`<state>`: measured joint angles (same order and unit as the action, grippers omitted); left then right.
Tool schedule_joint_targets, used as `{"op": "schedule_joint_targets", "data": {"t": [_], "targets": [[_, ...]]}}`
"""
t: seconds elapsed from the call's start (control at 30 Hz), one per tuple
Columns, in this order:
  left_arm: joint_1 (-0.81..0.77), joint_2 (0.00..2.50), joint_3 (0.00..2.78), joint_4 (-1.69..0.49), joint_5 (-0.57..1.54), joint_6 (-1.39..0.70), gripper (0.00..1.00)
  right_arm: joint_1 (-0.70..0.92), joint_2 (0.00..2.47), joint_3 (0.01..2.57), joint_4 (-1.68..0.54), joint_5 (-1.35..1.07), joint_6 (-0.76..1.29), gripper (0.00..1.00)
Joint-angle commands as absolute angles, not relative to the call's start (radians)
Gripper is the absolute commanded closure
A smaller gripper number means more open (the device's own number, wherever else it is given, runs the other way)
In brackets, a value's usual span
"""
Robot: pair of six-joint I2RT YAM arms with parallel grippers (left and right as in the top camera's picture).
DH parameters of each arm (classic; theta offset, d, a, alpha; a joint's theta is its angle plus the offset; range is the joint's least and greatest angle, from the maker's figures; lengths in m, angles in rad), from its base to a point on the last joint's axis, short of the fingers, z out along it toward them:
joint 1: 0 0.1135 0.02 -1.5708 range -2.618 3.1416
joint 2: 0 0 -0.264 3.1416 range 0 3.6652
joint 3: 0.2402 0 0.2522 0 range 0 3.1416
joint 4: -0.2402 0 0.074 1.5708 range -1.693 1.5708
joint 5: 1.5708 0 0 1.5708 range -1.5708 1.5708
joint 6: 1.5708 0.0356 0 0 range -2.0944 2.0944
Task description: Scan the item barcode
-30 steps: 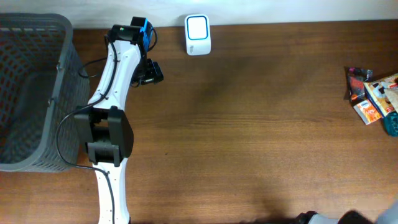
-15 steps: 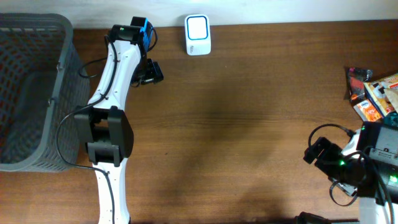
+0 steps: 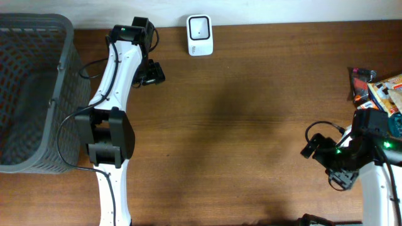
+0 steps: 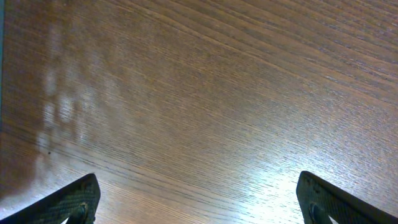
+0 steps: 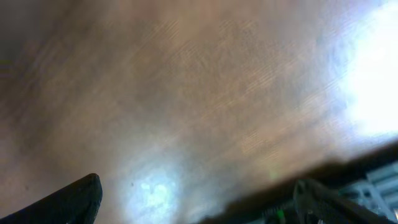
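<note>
Overhead view: both grippers empty, packets lying at the table's right edge.
The packets (image 3: 379, 94) lie in a heap at the right edge of the table (image 3: 251, 125), just beyond the right arm (image 3: 377, 182). The scanner (image 3: 200, 34) stands at the far edge, well apart from the packets. The left gripper (image 4: 196, 190) hangs between the basket (image 3: 31, 94) and the scanner, fingers spread wide over bare wood, holding nothing. The right gripper (image 5: 198, 190) is spread likewise, with nothing between its fingers. The right wrist view is blurred.
</note>
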<state>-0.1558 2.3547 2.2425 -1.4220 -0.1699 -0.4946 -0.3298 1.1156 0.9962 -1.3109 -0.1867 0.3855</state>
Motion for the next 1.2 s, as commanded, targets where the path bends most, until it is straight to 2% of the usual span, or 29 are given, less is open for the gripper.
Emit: {"op": "schedule_joint_targets", "data": {"t": [0.0,0.17,0.23,0.4,0.63,0.77,0.97,1.17], "targets": [[-0.154,2.362,2.258,-1.423,-0.181,-0.504,0.01,-0.248,1.033,0.928,-1.192,-0.202,0.371,0.02],[-0.154,2.362,2.258,-1.423,-0.181,-0.504,0.01,0.097,0.673,0.608,-0.701,-0.199,0.290,0.02],[-0.154,2.362,2.258,-1.423,-0.181,-0.504,0.01,0.165,0.531,0.479,-0.542,-0.198,0.250,0.02],[-0.154,2.362,2.258,-1.423,-0.181,-0.504,0.01,0.146,0.332,0.260,-0.334,-0.174,0.240,0.02],[-0.154,2.362,2.258,-1.423,-0.181,-0.504,0.01,0.029,0.069,0.186,-0.332,-0.159,0.239,0.02],[-0.154,2.362,2.258,-1.423,-0.181,-0.504,0.01,0.030,0.010,0.140,-0.308,-0.120,0.209,0.02],[-0.155,2.362,2.258,-1.423,-0.181,-0.504,0.01,0.032,0.003,0.006,-0.060,-0.117,0.201,0.02],[-0.155,2.362,2.258,-1.423,-0.181,-0.504,0.01,0.033,0.003,0.006,-0.072,-0.101,0.101,0.02]]}}
